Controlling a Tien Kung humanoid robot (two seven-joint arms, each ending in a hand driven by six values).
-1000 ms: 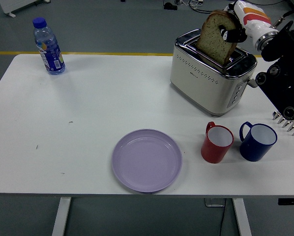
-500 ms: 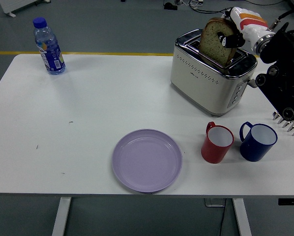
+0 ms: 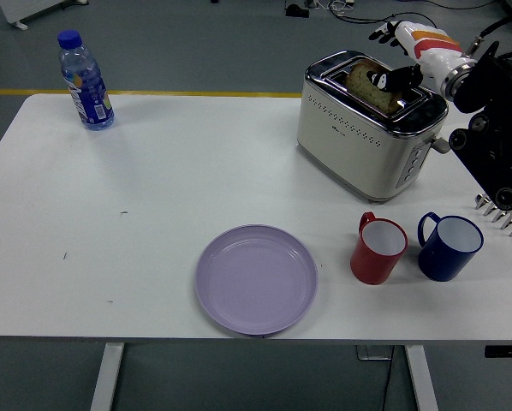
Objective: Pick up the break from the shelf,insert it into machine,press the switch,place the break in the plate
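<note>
A slice of brown bread [image 3: 365,82] sits low in the near slot of the cream and chrome toaster [image 3: 363,137] at the back right, only its top edge showing. My right hand [image 3: 395,58] is just above and behind the toaster. Its fingers [image 3: 381,33] are spread and lifted clear of the bread, while the black thumb tip [image 3: 396,78] rests on the slice's top. The lilac plate [image 3: 256,278] lies empty near the table's front edge. The toaster's lever and buttons [image 3: 413,161] face right front. My left hand is out of view.
A red mug [image 3: 378,248] and a blue mug [image 3: 447,246] stand in front of the toaster. A water bottle [image 3: 85,80] stands at the back left. The metal prongs of a rack [image 3: 501,214] show at the right edge under my black arm [image 3: 496,137].
The bread has gone from sticking high out of the slot to almost fully down in it. My right hand has lowered with it and its fingers have opened off the slice.
</note>
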